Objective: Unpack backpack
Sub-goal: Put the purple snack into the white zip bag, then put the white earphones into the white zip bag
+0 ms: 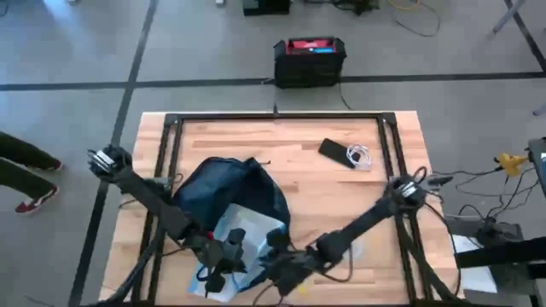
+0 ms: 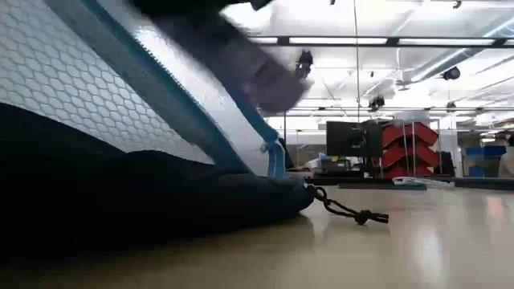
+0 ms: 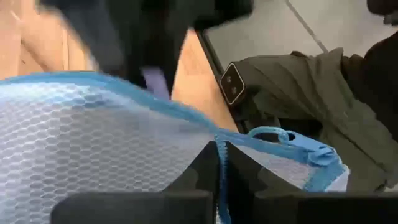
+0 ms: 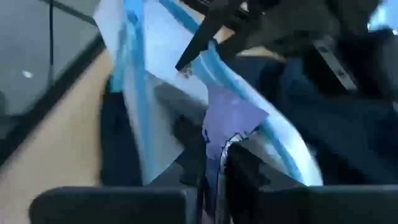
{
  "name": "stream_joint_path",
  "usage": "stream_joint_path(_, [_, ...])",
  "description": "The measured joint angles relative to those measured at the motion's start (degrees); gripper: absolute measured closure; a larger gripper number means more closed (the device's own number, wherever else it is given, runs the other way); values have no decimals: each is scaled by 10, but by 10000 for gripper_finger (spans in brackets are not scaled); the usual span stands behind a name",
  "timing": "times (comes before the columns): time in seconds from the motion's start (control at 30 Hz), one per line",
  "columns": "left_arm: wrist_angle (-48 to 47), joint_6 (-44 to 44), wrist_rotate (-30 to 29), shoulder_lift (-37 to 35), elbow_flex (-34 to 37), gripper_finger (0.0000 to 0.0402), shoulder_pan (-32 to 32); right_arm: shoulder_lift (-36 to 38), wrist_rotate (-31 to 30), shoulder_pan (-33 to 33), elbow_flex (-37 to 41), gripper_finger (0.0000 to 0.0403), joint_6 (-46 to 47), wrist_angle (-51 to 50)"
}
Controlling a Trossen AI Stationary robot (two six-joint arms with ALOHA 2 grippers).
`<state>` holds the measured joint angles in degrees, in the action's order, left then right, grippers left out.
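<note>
Currently your left gripper pinches a mesh pouch's blue edge; right gripper clamps a purple piece at the pouch.

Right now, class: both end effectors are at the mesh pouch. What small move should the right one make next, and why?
Probably draw back gently: the right end effector seems to pinch something purple at the mesh pouch, while the left end effector clamps the blue-edged pouch.

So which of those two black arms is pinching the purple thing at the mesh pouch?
The right gripper: a purple sheet sits between its fingers outside the dark navy fabric backpack. The left gripper pinches a blue-edged pale mesh pouch instead.
</note>
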<state>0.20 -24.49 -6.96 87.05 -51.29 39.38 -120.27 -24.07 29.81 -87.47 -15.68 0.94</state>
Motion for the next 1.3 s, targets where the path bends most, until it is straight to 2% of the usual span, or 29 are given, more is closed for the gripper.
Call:
stream_joint_path(0.17, [0,0,0,0,0,402,2,-30,45,-27,-1,321,-42,8])
stream_joint_path(0.47, [-3,15,-1,0,0,402,2,-8,46,-32,-1,241,86,-12])
stream_joint_path(0.6, [-2,15,-1,0,0,402,2,27,47,-23,-2,220,91,-51])
stream_joint_path(0.73, [-2,15,-1,0,0,402,2,54,49,-16,-2,208,126,-140])
stream_joint_path(0.9, [3,15,-1,0,0,402,2,72,48,-16,-2,219,199,-266])
stream_joint_path(1.1, [3,-2,-2,0,0,402,2,77,49,4,-2,281,354,-535])
stream_joint_path(1.2, [3,-3,-5,0,0,402,2,77,69,25,4,307,447,-670])
stream_joint_path(1.3, [3,-3,-27,0,0,402,2,77,112,52,24,310,519,-754])
